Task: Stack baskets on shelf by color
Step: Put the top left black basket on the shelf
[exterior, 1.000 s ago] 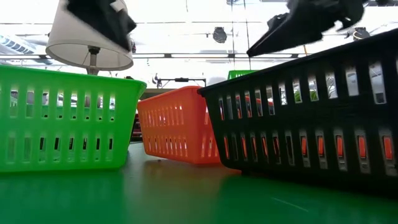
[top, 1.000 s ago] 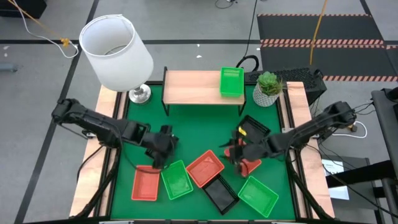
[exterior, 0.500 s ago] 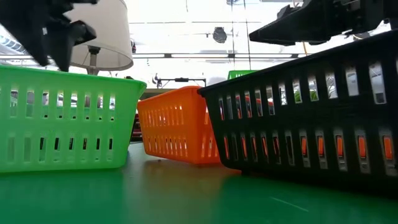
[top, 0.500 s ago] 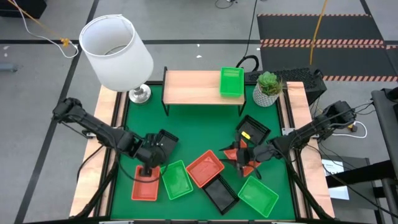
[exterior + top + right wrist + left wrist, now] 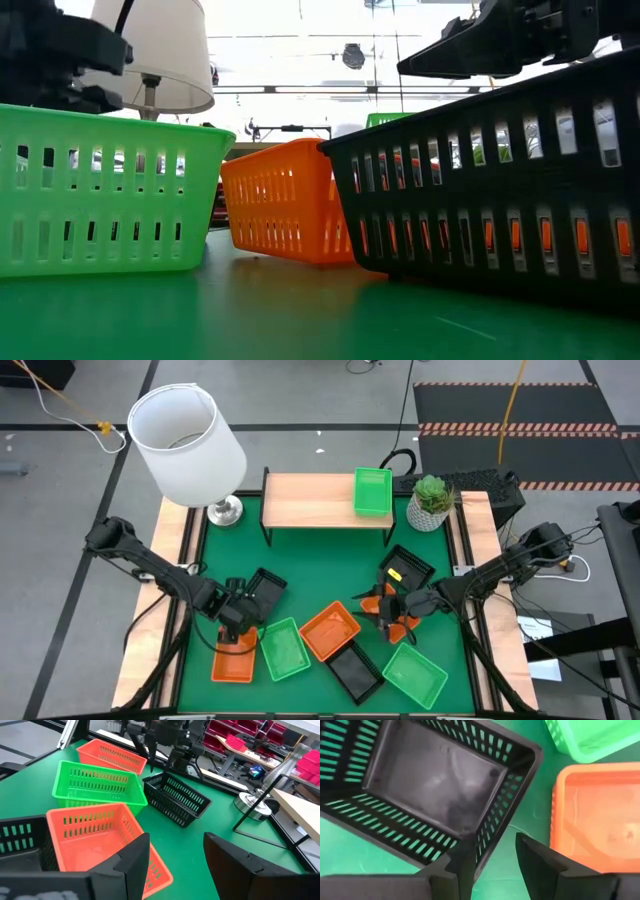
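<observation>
A black basket (image 5: 430,785) lies open side up directly under the left gripper (image 5: 494,840). The gripper's two fingers stand apart and straddle the basket's near wall at one corner, one finger over the inside and the other outside, with a clear gap on the outer side, so the wall is not clamped. Just beside the outer finger sits an orange basket (image 5: 600,820), and beyond that a green basket (image 5: 585,737).

The right gripper (image 5: 176,840) hangs with its fingers spread and nothing between them. A second orange basket (image 5: 90,835) lies close beside one finger, tilted against its neighbours. In the high view a third orange-red basket (image 5: 400,624) shows partly under this gripper. Just behind it is a second black basket (image 5: 405,572) bearing a small yellow patch, too small to read. A third black basket (image 5: 355,670) and a second green basket (image 5: 415,672) lie on the gripper's near side.

Well ahead of both grippers stands the shelf (image 5: 310,500). One green basket on the shelf (image 5: 372,492) sits at its right end. A white lamp (image 5: 185,435) flanks the shelf on the left and a potted plant (image 5: 431,500) on the right.
</observation>
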Controlling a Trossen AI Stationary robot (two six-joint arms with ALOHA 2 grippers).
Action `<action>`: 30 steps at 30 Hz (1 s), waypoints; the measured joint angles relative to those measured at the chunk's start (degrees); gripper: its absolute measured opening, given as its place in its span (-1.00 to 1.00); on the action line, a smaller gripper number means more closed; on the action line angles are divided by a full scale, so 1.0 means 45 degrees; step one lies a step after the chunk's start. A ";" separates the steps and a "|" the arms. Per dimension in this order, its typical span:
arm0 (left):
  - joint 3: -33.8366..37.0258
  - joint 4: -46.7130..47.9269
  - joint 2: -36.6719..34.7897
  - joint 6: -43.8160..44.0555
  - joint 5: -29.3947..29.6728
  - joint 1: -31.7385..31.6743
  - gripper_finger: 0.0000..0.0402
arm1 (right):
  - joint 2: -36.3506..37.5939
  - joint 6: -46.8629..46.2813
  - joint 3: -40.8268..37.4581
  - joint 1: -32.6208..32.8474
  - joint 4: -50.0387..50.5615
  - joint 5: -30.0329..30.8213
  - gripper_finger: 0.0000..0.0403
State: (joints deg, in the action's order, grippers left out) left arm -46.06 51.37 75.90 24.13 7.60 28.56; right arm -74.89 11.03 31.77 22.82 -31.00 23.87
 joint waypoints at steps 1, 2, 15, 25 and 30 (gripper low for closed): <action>0.0140 -0.0102 0.0000 -0.0088 -0.0002 0.0000 -0.30 | 0.0000 0.0000 0.0000 -0.0026 0.0000 -0.0007 -0.09; 0.0289 -0.0189 0.0000 -0.0252 0.0000 -0.0005 -0.30 | 0.0000 0.0000 0.0000 -0.0054 0.0000 -0.0021 -0.09; 0.1310 -0.1857 0.0000 -0.1952 0.0291 -0.0005 -0.30 | 0.0000 0.0019 0.0000 -0.0067 0.0000 -0.0021 -0.09; 0.1427 -0.2819 -0.0005 -0.2775 0.1214 -0.0037 -0.48 | 0.0000 0.0034 0.0000 -0.0067 0.0000 -0.0021 -0.09; 0.1421 -0.2827 -0.0005 -0.2725 0.0888 -0.0302 -0.84 | 0.0000 0.0039 0.0000 -0.0067 -0.0004 -0.0012 -0.09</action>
State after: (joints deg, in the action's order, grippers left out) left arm -39.66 38.65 75.88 11.87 11.59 27.20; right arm -74.89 11.20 31.77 22.52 -31.02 23.81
